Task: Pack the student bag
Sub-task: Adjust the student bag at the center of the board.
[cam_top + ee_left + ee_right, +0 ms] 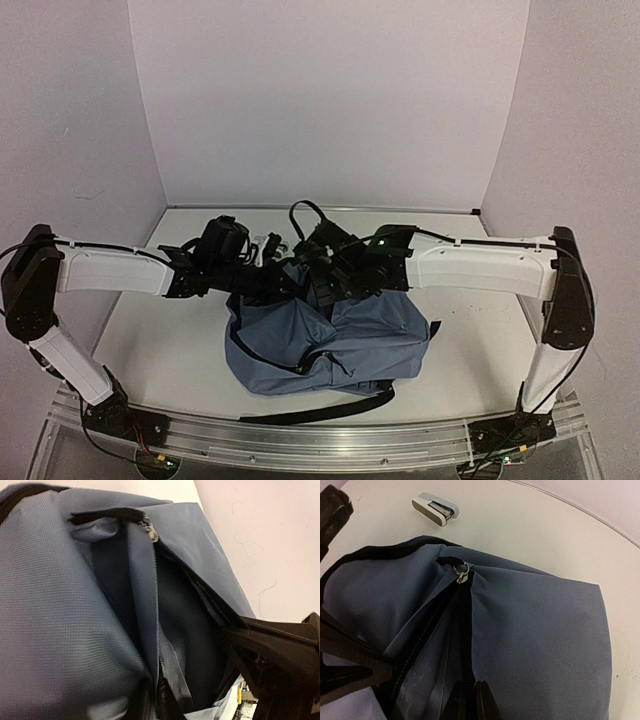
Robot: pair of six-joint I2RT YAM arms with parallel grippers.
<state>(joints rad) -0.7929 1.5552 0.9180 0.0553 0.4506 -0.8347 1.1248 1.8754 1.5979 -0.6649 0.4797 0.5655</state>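
Right wrist: right gripper [470,701] pinched shut on student bag [535,625] zipper edge, likely holding mouth open; left gripper [156,702] opposite, grip can't tell.

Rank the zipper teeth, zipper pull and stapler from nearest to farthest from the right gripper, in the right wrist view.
1. Zipper teeth, running down to the fingertips.
2. Zipper pull, up the seam.
3. Stapler, upper left, on the table past the bag.

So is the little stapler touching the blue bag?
Apart. The right wrist view shows a strip of bare table between the stapler and the bag.
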